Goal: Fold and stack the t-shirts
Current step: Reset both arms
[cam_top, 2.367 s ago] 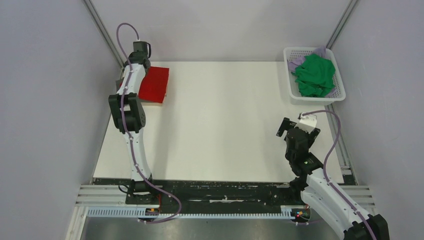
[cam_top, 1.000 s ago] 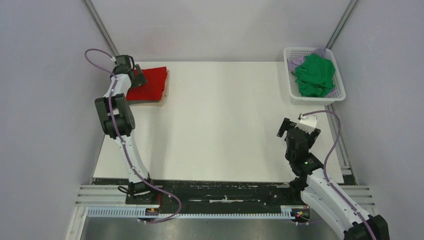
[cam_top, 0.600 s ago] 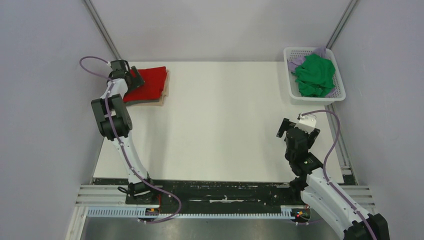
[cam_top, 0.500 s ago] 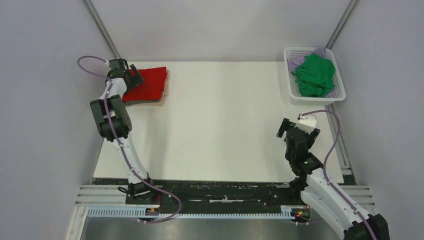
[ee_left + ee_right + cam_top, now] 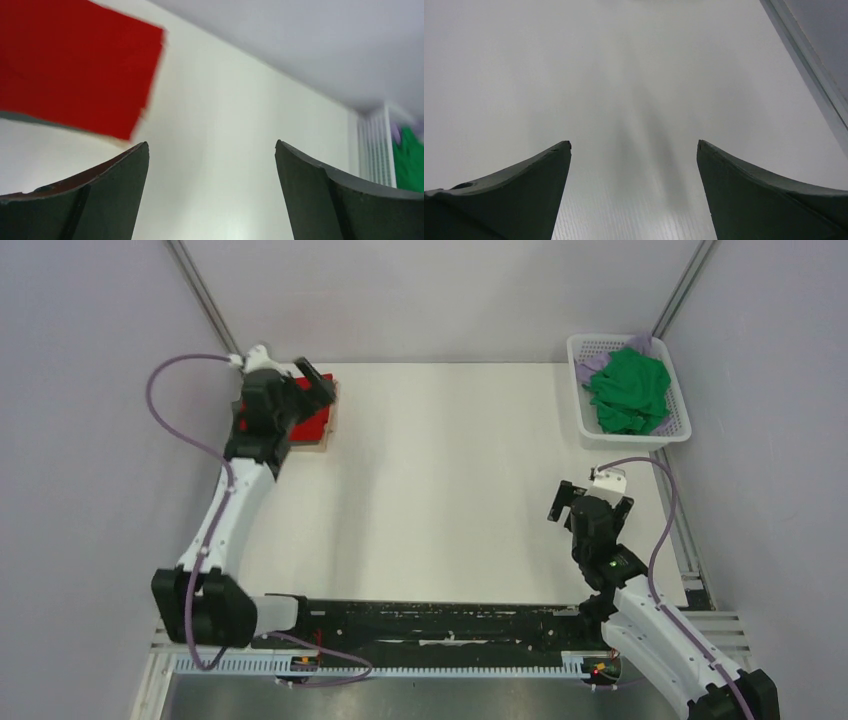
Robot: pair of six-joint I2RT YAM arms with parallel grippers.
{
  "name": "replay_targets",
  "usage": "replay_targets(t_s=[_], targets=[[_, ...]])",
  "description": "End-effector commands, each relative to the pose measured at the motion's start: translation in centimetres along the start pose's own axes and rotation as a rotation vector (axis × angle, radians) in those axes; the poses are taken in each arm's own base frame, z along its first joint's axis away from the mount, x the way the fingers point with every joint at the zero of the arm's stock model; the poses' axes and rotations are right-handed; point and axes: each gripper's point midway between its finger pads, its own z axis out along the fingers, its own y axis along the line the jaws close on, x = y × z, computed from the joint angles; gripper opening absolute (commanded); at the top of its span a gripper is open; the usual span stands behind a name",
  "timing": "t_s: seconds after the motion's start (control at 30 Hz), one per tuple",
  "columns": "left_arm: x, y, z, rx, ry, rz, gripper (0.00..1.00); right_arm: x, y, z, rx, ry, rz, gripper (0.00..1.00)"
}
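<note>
Left gripper (image 5: 310,387) and right gripper (image 5: 588,498) both gaped, empty.
The left hung close by the folded red shirt (image 5: 75,65); swinging away low could have snagged and unfolded it.

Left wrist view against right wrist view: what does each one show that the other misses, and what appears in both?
Only the left wrist view: the folded bright red cloth t-shirt lying on the table. Far off at the right it also shows the white plastic lattice basket with the green cloth t-shirt in it, blurred.

Only the right wrist view: a pale metal frame rail along the table's right side.

Both: the white table. Each also shows its own arm's gripper, the left gripper and the right gripper, jaws wide open and holding nothing.
</note>
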Motion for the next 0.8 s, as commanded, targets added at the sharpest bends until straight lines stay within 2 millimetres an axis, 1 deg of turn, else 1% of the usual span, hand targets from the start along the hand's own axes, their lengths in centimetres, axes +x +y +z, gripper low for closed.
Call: replay_targets(t_s=[0.0,0.03,0.1,0.13,0.2,0.23,0.27,0.33,0.47,0.77], targets=[[11.9,-2.3,-4.9,0.044,0.115,0.088,1.00,-0.6,0.8,-0.5,-0.040,0.017,0.039,0.98],[14.2,-2.4,-6.2,0.088,0.132,0.098,1.00,-0.4,0.8,-0.5,-0.043,0.019,0.043,0.98],[18.0,-1.9,-8.2,0.150,0.164,0.102,1.00,0.0,0.8,-0.6,-0.049,0.022,0.051,0.98],[19.4,-1.8,-9.3,0.181,0.181,0.112,1.00,0.3,0.9,-0.6,-0.055,0.024,0.051,0.98],[22.4,0.5,-10.5,0.150,0.215,0.112,1.00,1.0,0.9,-0.5,-0.064,0.025,0.056,0.98],[23.0,1.3,-10.8,0.137,0.214,0.105,1.00,1.2,1.0,-0.5,-0.076,0.023,0.060,0.98],[22.9,1.9,-10.9,0.131,0.189,0.104,1.00,1.5,1.1,-0.5,-0.087,0.020,0.059,0.98],[22.0,2.2,-11.3,0.119,0.153,0.117,1.00,1.9,0.9,-0.4,-0.083,0.010,0.059,0.98],[21.1,1.3,-12.2,0.165,0.145,0.110,1.00,1.9,0.4,-0.4,-0.069,-0.020,0.068,0.98],[21.5,1.7,-11.7,0.133,0.160,0.125,1.00,0.9,0.2,-0.5,-0.076,-0.095,0.108,0.98]])
